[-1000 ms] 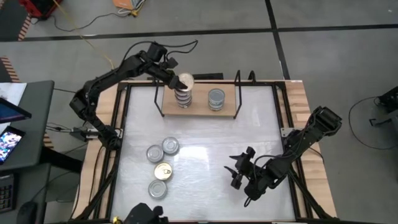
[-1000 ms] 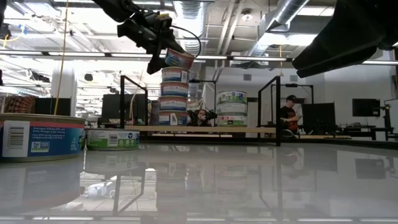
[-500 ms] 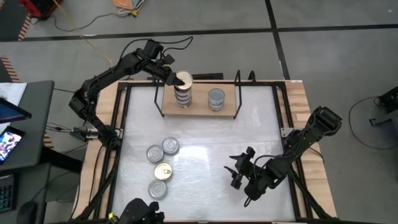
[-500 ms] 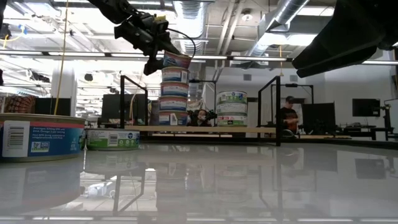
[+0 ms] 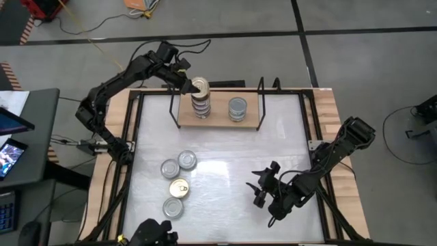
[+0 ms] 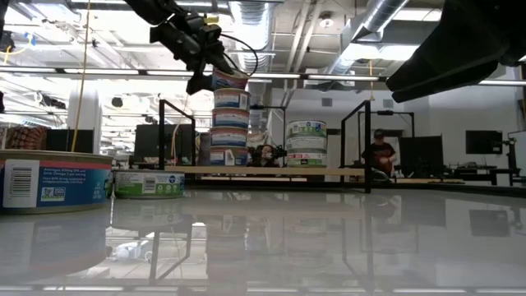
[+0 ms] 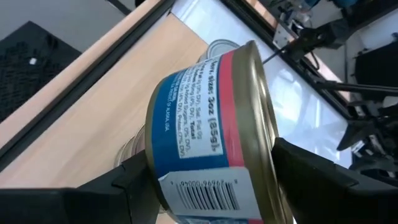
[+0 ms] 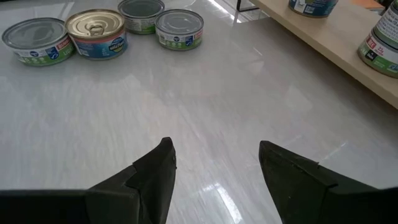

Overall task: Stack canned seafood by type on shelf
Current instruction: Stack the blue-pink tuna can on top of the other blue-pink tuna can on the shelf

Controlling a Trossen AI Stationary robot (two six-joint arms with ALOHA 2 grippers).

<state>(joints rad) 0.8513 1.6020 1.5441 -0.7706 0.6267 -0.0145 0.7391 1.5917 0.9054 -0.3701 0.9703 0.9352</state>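
On the light-wood shelf (image 5: 217, 121) stands a tall stack of tins (image 5: 201, 106) and, to its right, a shorter silver-topped stack (image 5: 237, 107). My left gripper (image 5: 186, 80) is shut on a gold-topped tin (image 5: 200, 85) with a blue and red label (image 7: 193, 124). The tin sits tilted right over the tall stack (image 6: 230, 123); I cannot tell whether it touches the stack. Several loose tins (image 5: 177, 183) lie on the white tabletop at the near left. My right gripper (image 5: 261, 188) hangs open over the near right of the table, nothing between its fingers (image 8: 155, 171). My left gripper pinches the tin between its two fingers. One finger (image 7: 305, 177) lies against the gold lid (image 7: 264, 118) near its rim, the other (image 7: 124, 186) against the opposite flat face. The fingers slant down from the table's far left. The tin is tilted above the stack.
Black wire frames (image 5: 176, 109) (image 5: 261, 102) stand at both ends of the shelf. The loose tins include one gold-topped (image 8: 96, 30) among silver-topped ones (image 8: 179, 26). Bare tabletop (image 5: 232, 157) stretches between the shelf and my right gripper. People sit in the room beyond (image 6: 380, 152).
My left gripper has turned a little and drawn slightly toward the table's far left. The tin it holds has shifted with it over the stack and now tips less steeply than before.
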